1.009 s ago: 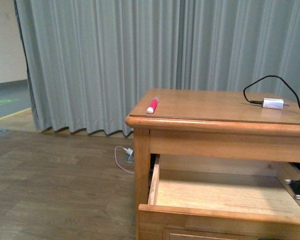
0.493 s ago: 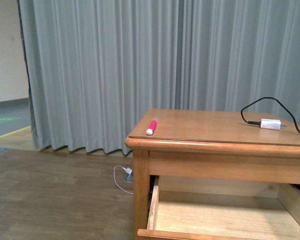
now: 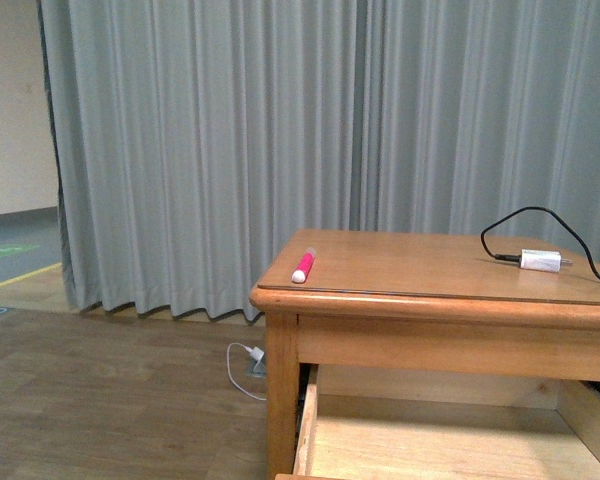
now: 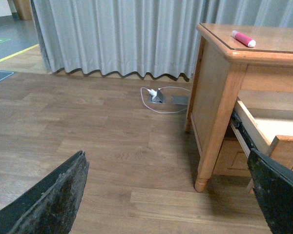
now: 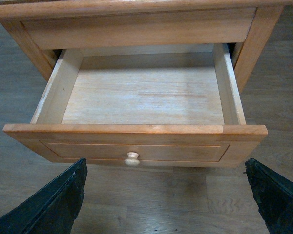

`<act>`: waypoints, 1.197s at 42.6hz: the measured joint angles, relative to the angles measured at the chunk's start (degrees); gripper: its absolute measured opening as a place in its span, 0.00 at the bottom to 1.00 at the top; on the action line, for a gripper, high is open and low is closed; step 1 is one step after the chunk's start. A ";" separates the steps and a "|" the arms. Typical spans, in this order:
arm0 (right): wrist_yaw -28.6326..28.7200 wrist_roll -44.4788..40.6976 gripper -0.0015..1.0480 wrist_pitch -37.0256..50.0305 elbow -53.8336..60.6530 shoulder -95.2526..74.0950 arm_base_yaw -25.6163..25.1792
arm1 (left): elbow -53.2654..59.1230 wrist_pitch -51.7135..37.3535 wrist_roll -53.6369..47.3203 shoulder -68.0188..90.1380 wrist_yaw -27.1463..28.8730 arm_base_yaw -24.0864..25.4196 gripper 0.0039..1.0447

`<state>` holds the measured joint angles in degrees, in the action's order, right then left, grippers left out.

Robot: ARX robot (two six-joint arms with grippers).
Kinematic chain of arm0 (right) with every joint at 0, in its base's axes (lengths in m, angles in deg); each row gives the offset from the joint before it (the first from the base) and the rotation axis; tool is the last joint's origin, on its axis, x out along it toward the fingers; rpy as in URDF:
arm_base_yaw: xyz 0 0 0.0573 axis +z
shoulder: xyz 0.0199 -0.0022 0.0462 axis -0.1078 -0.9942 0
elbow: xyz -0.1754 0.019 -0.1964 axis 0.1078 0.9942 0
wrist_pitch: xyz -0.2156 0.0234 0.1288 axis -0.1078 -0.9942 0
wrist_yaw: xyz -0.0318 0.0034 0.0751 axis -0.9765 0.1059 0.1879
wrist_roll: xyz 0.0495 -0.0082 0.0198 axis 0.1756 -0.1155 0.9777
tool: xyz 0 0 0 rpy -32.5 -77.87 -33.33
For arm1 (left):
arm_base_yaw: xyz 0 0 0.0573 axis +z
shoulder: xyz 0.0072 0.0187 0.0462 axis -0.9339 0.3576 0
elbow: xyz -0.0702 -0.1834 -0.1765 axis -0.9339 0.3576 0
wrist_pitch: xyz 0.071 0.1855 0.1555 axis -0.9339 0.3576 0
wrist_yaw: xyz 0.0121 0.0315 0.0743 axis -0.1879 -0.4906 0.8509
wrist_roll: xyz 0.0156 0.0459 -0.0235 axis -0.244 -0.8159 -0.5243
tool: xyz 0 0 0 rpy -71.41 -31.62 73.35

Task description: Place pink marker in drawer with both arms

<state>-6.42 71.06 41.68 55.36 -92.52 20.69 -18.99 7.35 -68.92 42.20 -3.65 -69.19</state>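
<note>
Just by left cabinet (image 3: 430, 258) edge (perhaps touching), pink marker (image 3: 303, 267); drawer (image 5: 136, 129) open.

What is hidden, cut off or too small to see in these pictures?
- Front view: the front and knob of the open honey-coloured wooden drawer, cut off by the bottom edge.
- Front view: the far end of the thin black cable from the small white adapter, past the right edge.
- Both views showing the short bright pink marker: any print on it, too small.

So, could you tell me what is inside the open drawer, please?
The drawer shows only bare wooden floor, nothing inside. Its rear edge is shaded beneath the cabinet top.
</note>
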 joint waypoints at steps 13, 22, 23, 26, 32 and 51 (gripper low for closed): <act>-0.02 -0.11 0.92 0.00 0.00 0.00 0.00 | -7.91 -3.65 0.46 16.83 5.66 -9.53 0.94; -0.02 -0.11 0.92 0.00 0.00 0.00 0.00 | -22.32 -18.23 -0.63 41.29 6.01 -11.67 0.94; -0.02 -0.11 0.92 0.00 0.00 0.00 0.00 | -23.89 -19.26 -0.68 43.93 6.03 -11.67 0.94; -0.02 -0.11 0.92 0.00 0.00 0.00 0.00 | -28.96 -20.50 -0.66 51.63 5.97 -11.78 0.94; -0.02 -0.11 0.92 0.00 0.00 0.00 0.00 | -38.93 -22.08 -2.27 66.05 6.47 -13.16 0.94; -0.02 -0.11 0.92 0.00 0.00 0.00 0.02 | -72.63 -12.22 -2.49 98.86 9.22 -16.28 0.94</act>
<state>-6.44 70.96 41.68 55.36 -92.52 20.71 -91.62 -4.86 -71.41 141.06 5.57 -85.47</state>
